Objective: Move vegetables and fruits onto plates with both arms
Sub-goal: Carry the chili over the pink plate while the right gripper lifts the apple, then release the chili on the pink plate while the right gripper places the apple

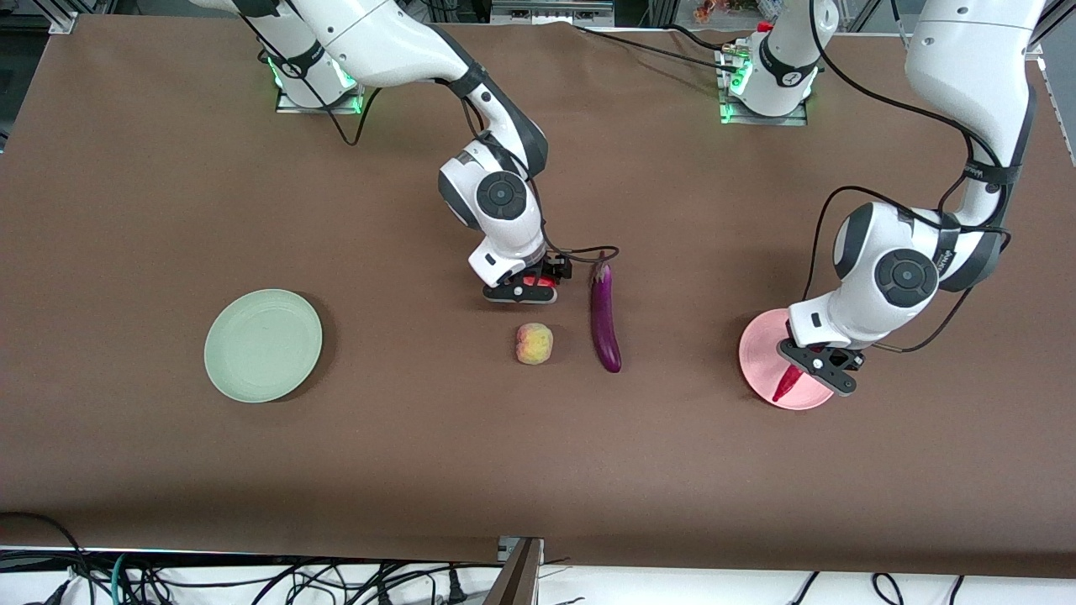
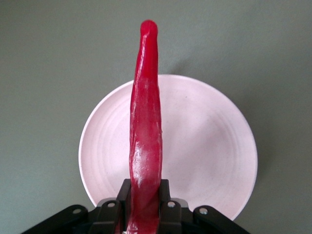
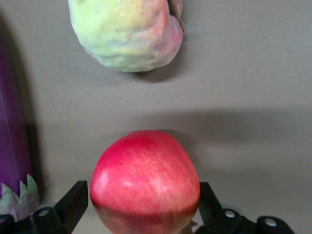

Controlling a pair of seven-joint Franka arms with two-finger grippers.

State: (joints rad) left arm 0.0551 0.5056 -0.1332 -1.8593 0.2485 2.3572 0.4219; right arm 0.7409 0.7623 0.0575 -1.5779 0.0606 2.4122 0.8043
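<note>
The left hand hangs over the pink plate at the left arm's end of the bench, its fingers clamped on the thick end of the red chili pepper. In the left wrist view the pepper runs out across the plate's middle and its tip passes over the rim, so it is not yet resting on the plate.

The right hand is low at the middle of the bench, over the round red fruit. In the right wrist view its 2 fingers stand on either side of the fruit; whether they grip it or only flank it cannot be told. The peach lies nearer the front camera than this hand, and the purple eggplant lies just beside both, toward the left arm's end. The pale green plate sits bare at the right arm's end, well apart from the fruit.

Risks, as a judgement: the pepper is long and held at one end, so a release off centre could leave its tip hanging over the rim and let it tip out. The round fruit (smooth and curved) could slip or roll from a shallow pinch, knocking the peach or the eggplant close by.
</note>
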